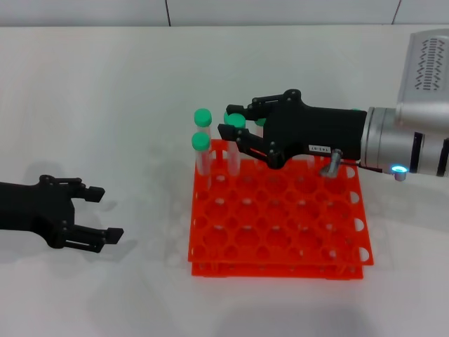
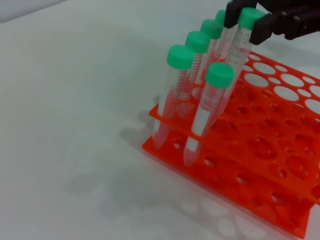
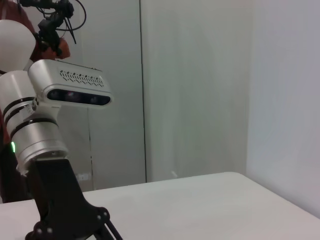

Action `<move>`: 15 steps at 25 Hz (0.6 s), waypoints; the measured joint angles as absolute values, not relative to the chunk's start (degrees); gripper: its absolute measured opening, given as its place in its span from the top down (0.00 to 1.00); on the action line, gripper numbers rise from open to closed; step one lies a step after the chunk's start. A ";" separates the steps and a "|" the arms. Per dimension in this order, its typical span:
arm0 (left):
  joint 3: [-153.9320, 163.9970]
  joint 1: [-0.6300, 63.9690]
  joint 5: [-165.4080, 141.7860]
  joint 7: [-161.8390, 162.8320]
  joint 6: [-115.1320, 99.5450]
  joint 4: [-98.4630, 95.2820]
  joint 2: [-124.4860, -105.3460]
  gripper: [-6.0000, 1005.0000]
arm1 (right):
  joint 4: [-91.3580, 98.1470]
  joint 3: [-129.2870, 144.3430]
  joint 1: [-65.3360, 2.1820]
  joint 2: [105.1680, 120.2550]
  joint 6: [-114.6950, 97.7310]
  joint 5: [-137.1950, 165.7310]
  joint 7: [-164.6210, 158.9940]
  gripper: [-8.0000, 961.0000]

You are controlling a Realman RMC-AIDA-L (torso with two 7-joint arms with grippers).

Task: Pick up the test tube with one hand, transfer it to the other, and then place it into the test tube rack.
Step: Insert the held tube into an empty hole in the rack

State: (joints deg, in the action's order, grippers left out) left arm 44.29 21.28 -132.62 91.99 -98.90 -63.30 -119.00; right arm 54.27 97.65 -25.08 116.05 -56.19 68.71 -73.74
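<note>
The orange-red test tube rack point(image 1: 277, 232) lies on the white table right of centre; it also shows in the left wrist view point(image 2: 280, 165). My right gripper point(image 1: 230, 121), the one with the white label, reaches over the rack's far left corner. It is shut on the green cap of a test tube point(image 1: 233, 161). The tube stands upright with its lower end in a rack hole. The left wrist view shows the right gripper point(image 2: 246, 22) clamping that tube point(image 2: 239, 47). My left gripper point(image 1: 106, 214) hangs open and empty above the table at the left.
Several other green-capped tubes point(image 2: 172, 95) stand in the rack's far-left corner holes, close beside the held one. Two of them point(image 1: 202, 151) show clearly in the head view. The right wrist view shows the left arm point(image 3: 35, 130) and a wall.
</note>
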 joint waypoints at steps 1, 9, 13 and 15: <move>44.30 21.35 -132.62 91.94 -98.86 -63.09 -119.00 0.12 | 53.97 97.65 -25.17 116.07 -56.18 68.54 -73.73 0.71; 44.29 21.53 -132.61 91.82 -98.71 -62.75 -119.00 0.12 | 53.24 97.65 -25.32 116.10 -56.16 67.96 -73.62 0.70; 44.29 21.54 -132.61 91.70 -98.69 -62.75 -119.00 0.12 | 52.84 97.65 -25.38 116.10 -56.16 67.94 -73.63 0.70; 44.29 21.53 -132.61 91.69 -98.66 -62.75 -119.00 0.12 | 52.70 97.68 -25.47 116.10 -56.16 67.94 -73.64 0.70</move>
State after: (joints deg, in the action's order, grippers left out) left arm 44.29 21.53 -132.61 91.69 -98.66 -62.75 -119.00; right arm 52.70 97.68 -25.47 116.10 -56.16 67.94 -73.64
